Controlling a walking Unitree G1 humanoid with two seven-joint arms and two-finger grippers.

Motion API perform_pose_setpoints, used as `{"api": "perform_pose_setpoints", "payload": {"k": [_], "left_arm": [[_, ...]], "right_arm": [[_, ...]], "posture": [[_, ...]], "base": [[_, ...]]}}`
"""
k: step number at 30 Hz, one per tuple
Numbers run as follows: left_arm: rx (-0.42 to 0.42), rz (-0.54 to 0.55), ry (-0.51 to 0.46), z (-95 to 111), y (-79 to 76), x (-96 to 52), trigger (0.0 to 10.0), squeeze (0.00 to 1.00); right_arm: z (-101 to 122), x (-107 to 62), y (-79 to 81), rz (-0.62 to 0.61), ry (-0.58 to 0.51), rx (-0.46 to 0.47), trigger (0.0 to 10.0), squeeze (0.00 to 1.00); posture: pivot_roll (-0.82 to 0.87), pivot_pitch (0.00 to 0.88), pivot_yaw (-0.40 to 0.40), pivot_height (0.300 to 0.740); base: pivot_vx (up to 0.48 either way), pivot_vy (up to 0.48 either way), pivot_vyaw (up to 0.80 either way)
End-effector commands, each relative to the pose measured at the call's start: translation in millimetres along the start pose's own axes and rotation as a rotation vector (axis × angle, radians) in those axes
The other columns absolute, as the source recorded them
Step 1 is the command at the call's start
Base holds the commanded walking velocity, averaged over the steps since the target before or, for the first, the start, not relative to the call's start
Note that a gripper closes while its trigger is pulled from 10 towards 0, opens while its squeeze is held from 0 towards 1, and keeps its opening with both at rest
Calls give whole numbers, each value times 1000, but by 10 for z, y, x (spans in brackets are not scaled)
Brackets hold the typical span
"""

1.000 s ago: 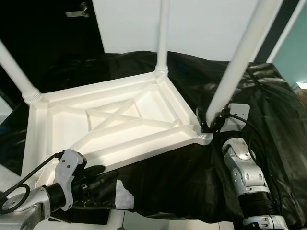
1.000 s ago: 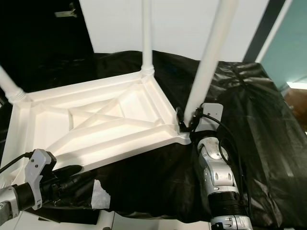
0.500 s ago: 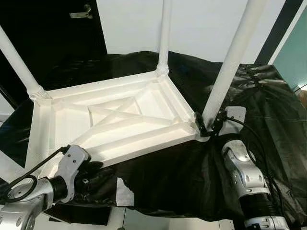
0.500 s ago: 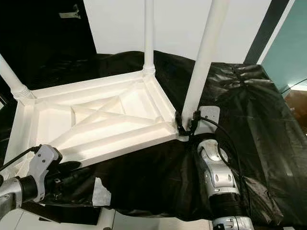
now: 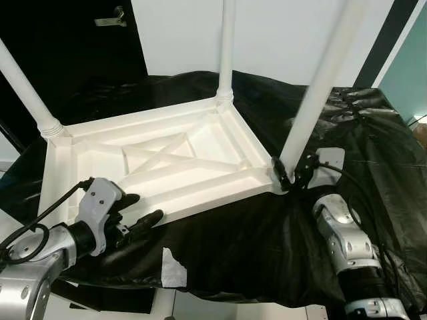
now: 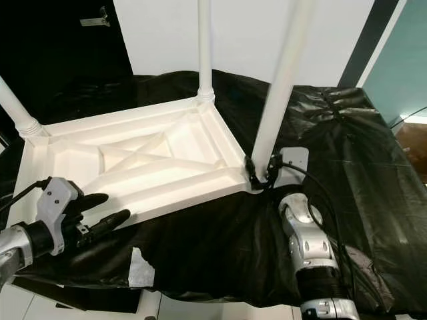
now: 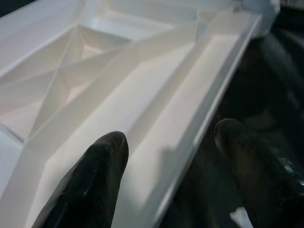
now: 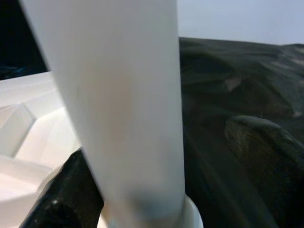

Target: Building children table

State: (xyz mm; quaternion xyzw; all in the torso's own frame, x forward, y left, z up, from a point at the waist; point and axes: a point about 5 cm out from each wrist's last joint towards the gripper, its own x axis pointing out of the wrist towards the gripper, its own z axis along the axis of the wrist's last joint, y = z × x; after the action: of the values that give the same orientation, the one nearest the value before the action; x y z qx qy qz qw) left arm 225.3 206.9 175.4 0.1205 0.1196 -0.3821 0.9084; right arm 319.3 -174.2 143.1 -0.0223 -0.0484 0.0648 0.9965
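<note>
The white children's table top (image 5: pixel 67 175) lies upside down on a black sheet. Three white legs stand up from its corners: one far left (image 5: pixel 25 85), one at the back (image 5: pixel 225 53), one at the right front (image 5: pixel 319 90). My right gripper (image 5: pixel 288 175) sits at the base of the right front leg (image 8: pixel 118 109), which stands between its fingers; one finger (image 8: pixel 66 190) touches it and the other (image 8: pixel 266 152) is a little apart. My left gripper (image 5: pixel 147 207) is open at the near rim (image 7: pixel 209 123), one finger (image 7: pixel 95 180) over the ribbed underside and the other (image 7: pixel 256 166) outside over the sheet.
A crumpled black plastic sheet (image 5: pixel 253 247) covers the work surface, with a white torn patch (image 5: pixel 172 270) near its front edge. A white wall (image 5: pixel 280 33) stands behind, with a dark door and its handle (image 5: pixel 110 19) at the back left. A cable (image 5: pixel 353 179) loops by my right wrist.
My left gripper has risen from beneath the near edge and now straddles the rim with its fingers spread. The right gripper stays at the leg's base. The camera has shifted slightly.
</note>
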Motion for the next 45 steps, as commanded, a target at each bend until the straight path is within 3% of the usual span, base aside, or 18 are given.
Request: {"api": "perform_pose_setpoints", "payload": {"k": [1, 3, 4, 10, 15, 17, 21, 23, 26, 30, 37, 40, 43, 44, 45], "left_arm": [[-18, -21, -29, 35, 0, 11, 10000, 0], [-24, -23, -60, 79, 9, 39, 10000, 0], [-44, 18, -155, 206, 53, 162, 10000, 0], [-74, 24, -303, 407, 25, 418, 10000, 0], [-43, -70, -315, 480, 10, 576, 10000, 0], [-12, -155, -314, 571, 30, 705, 10000, 0], [19, -211, -314, 635, 10, 778, 10000, 0], [54, -294, -319, 737, -42, 888, 10000, 0], [73, -334, -322, 788, -69, 941, 10000, 0], [119, -434, -336, 924, -138, 1111, 10000, 0], [161, -516, -342, 1010, -216, 1230, 10000, 0], [165, -531, -349, 1037, -254, 1255, 10000, 0], [151, -542, -358, 1008, -349, 1241, 10000, 0], [151, -542, -358, 1008, -349, 1241, 10000, 0], [137, -531, -360, 974, -378, 1232, 10000, 0]], "right_arm": [[24, 14, -95, -36, -18, 2, 10000, 0], [59, 39, -135, -65, -36, -5, 10000, 0], [138, 81, -222, -142, -73, -9, 10000, 0], [173, 100, -344, -233, -95, 6, 10000, 0], [156, 55, -440, -292, -95, 15, 10000, 0], [152, -16, -561, -374, -97, 2, 10000, 0], [152, -76, -644, -436, -105, -3, 10000, 0], [129, -182, -736, -520, -103, -30, 10000, 0], [108, -252, -782, -569, -100, -24, 10000, 0], [40, -484, -877, -712, -90, -40, 10000, 0], [8, -653, -938, -839, -87, -64, 10000, 0], [12, -620, -915, -813, -89, -57, 10000, 0], [92, -383, -639, -575, -123, -30, 10000, 0], [92, -383, -639, -575, -123, -30, 10000, 0], [111, -315, -534, -498, -126, -15, 10000, 0]], "posture": [[31, 28, -13, 740], [34, 22, -16, 740], [35, 18, -15, 740], [34, 13, -21, 740], [3, 12, -6, 740], [-20, 10, 17, 740], [-35, 12, 34, 740], [-66, 15, 73, 740], [-82, 16, 91, 740], [-110, 20, 126, 740], [-119, 27, 142, 740], [-115, 28, 139, 740], [-105, 30, 128, 740], [-105, 30, 128, 740], [-90, 27, 114, 740]], "base": [[0, 0, 0], [0, 0, 0], [0, 0, 0], [0, 0, 0], [0, 0, 0], [0, 0, 0], [0, 0, 0], [0, 0, 0], [0, 0, 0], [0, 0, 0], [0, 0, 0], [0, 0, 0], [0, 0, 0], [0, 0, 0], [0, 0, 0]]}}
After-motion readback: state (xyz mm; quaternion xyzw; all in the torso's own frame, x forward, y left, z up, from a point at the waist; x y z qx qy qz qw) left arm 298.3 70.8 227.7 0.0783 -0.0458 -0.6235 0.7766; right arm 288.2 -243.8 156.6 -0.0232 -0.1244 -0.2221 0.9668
